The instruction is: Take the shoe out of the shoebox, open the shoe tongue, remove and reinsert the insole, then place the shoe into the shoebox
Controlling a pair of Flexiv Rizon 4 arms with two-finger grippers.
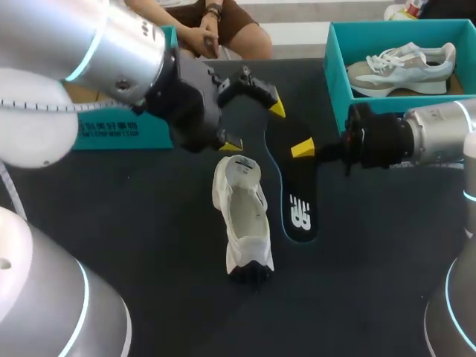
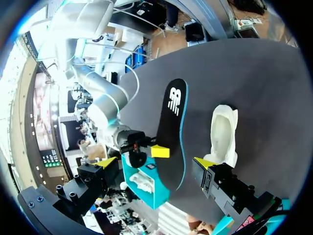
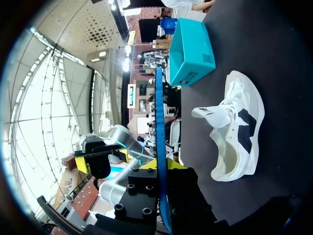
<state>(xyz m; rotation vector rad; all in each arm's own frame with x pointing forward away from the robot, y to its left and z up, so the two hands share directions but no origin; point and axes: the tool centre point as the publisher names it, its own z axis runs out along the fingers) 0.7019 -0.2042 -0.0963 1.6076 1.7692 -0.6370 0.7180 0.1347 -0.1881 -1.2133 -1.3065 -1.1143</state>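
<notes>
Head view, from the left: an open teal cardboard box [image 1: 111, 134] sits at the far left of the dark tabletop [image 1: 149, 223]. My left tool [image 1: 253, 128] hangs over the middle, its yellow-tipped fingers spread wide with nothing between them. One fingertip is just beside the far end of the white mesh shoe [image 1: 244, 223], the other is over the top end of the insole. The shoe lies lengthwise on the tabletop with its opening facing up.

Just to the right of the shoe, and alongside it, is the black foam insole with a teal edge [image 1: 300, 201], printed face up. I cannot tell whether it rests on the tabletop or is held a little above it. My right tool [image 1: 301, 151] has pinched the insole near its top end. Further right, at the back corner, an open teal shoebox [image 1: 332, 67] holds a grey-and-white sneaker [image 1: 401, 63].

Left wrist view: the left tool [image 2: 155, 161] gapes wide. The insole [image 2: 173, 122] lies ahead between its fingers, the shoe [image 2: 222, 132] ahead of one finger, and the right tool [image 2: 146, 149] is clamped on the insole's edge.

Right wrist view: the insole [image 3: 159, 147] runs edge-on straight out between the closed fingers of the right tool [image 3: 164, 169], with the shoe [image 3: 234, 137] off to one side.
</notes>
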